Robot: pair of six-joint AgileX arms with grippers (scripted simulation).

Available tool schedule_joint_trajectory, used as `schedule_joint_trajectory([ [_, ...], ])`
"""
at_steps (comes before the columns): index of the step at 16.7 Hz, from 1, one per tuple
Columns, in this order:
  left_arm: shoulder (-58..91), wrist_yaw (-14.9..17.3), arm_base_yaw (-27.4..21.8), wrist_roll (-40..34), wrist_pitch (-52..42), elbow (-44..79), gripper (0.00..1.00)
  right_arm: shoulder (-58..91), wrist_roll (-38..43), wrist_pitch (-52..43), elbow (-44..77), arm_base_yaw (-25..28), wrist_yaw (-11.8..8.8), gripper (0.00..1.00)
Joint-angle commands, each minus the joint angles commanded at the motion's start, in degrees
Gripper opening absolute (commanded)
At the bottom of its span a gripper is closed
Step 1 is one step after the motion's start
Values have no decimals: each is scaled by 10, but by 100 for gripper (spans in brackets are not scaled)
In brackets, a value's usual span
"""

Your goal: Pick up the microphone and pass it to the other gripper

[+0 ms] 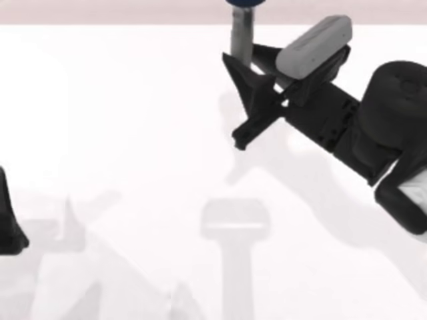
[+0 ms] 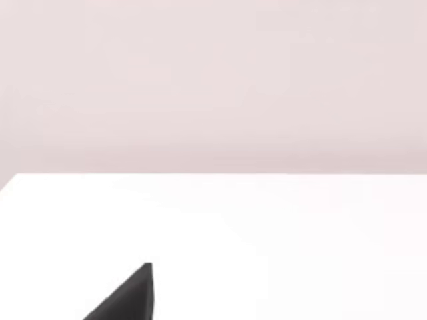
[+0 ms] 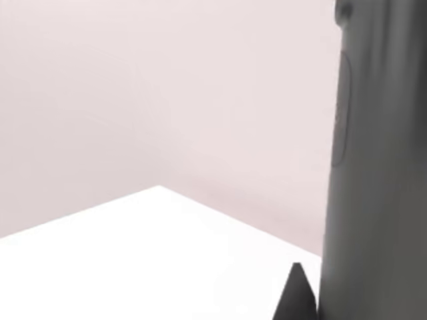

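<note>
The microphone (image 1: 241, 37) is held upright above the table, centre-right in the top view. Its navy head (image 1: 243, 3) is cut off by the top of the picture. My right gripper (image 1: 243, 60), the one bearing a light grey block (image 1: 313, 45), is shut on the grey handle. In the right wrist view the handle (image 3: 373, 173) fills one side, right against one black fingertip (image 3: 297, 297); the other finger is hidden. My left gripper (image 1: 8, 223), the other gripper, sits parked at the table's left edge and is open, with one fingertip (image 2: 137, 293) showing over bare table.
The white table (image 1: 133, 133) ends at a pale pinkish wall (image 1: 100, 10) along the far side. Soft shadows of the arms lie on the near half of the table.
</note>
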Motion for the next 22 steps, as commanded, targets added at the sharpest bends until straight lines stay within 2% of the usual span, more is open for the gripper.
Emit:
schedule_joint_trajectory([
  [2, 31, 21, -15, 0, 16, 23, 100, 0, 0, 0, 0, 0, 0, 0],
  [5, 123, 69, -50, 2, 54, 81, 100, 0, 0, 0, 0, 0, 0, 0],
  [13, 486, 231, -162, 9, 190, 285, 100, 0, 0, 0, 0, 0, 0, 0],
  [16, 596, 281, -196, 11, 230, 345, 100, 0, 0, 0, 0, 0, 0, 0],
  [19, 659, 311, -218, 11, 254, 382, 100, 0, 0, 0, 0, 0, 0, 0],
  [22, 670, 317, -222, 11, 259, 388, 100, 0, 0, 0, 0, 0, 0, 0],
])
